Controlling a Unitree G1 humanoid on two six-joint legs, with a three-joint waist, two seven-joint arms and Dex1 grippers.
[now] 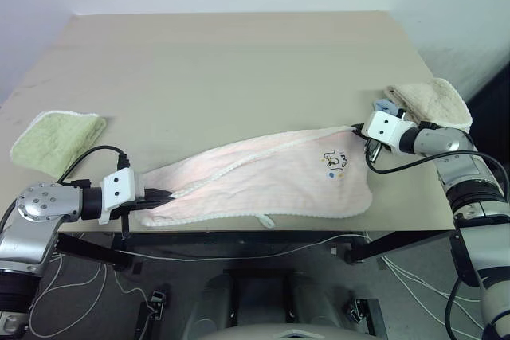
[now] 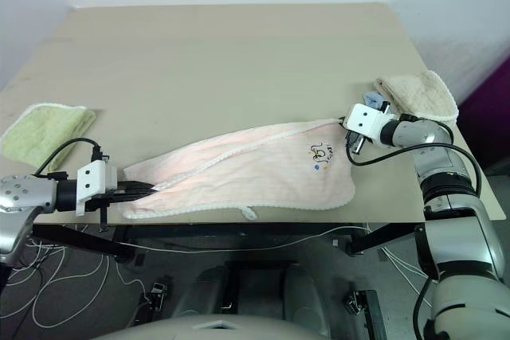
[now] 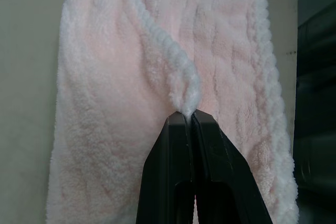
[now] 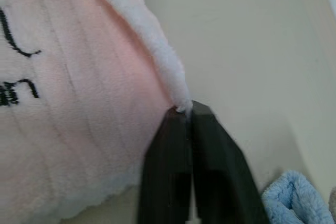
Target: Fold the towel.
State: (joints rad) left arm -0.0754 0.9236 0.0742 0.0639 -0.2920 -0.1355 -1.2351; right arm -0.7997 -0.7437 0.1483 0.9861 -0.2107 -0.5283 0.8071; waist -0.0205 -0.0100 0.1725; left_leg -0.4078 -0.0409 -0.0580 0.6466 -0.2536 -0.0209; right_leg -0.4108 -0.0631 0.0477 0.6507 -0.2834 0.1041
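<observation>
Pale pink terry, the towel (image 1: 263, 177) lies along the near edge of the bench (image 1: 239, 61), its long axis running side to side between the two arms, with the embroidered mark toward the right end. Each arm has the end nearest to it: the left end effector (image 3: 189, 116) is pinched tight on the white edging at the towel's left tip, and the right end effector (image 4: 184, 109) is likewise clamped on the edging at the far right corner. A light green towel (image 1: 56, 139) sits at the left, a beige one (image 1: 430, 99) at the right. With both ends gripped, I'd guess a fold across the bench comes next.
</observation>
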